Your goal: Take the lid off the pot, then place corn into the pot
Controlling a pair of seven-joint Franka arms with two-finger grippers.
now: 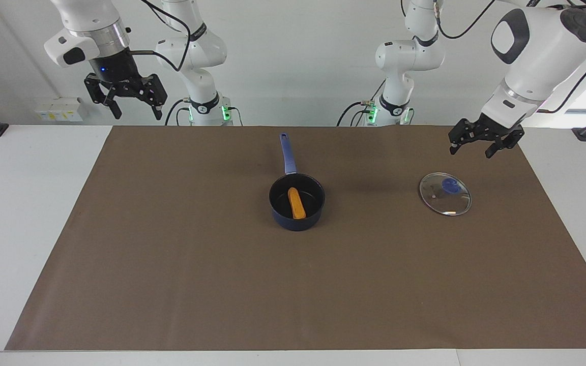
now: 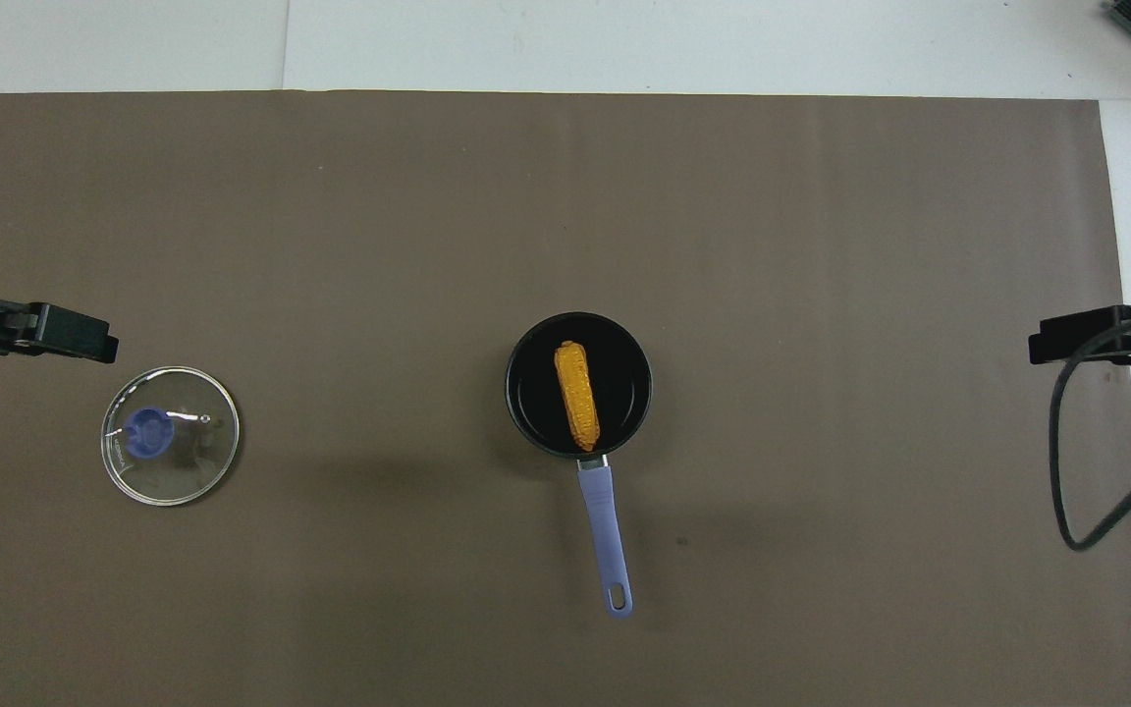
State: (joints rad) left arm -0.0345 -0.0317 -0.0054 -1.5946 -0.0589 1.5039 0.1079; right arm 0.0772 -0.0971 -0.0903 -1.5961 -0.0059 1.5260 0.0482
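Both grippers hang raised with fingers apart: the left gripper near the lid, the right gripper over its table end. The corn lies inside the pot, mid-mat.

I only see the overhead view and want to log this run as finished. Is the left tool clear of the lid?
Observer: Yes. The left tool hangs in the air over the mat beside the lid, not touching it.
Operator: Open or shut?
Observer: Its fingers are spread open and hold nothing.
Operator: And the right tool?
Observer: The right tool is raised well off the mat, also open and empty.
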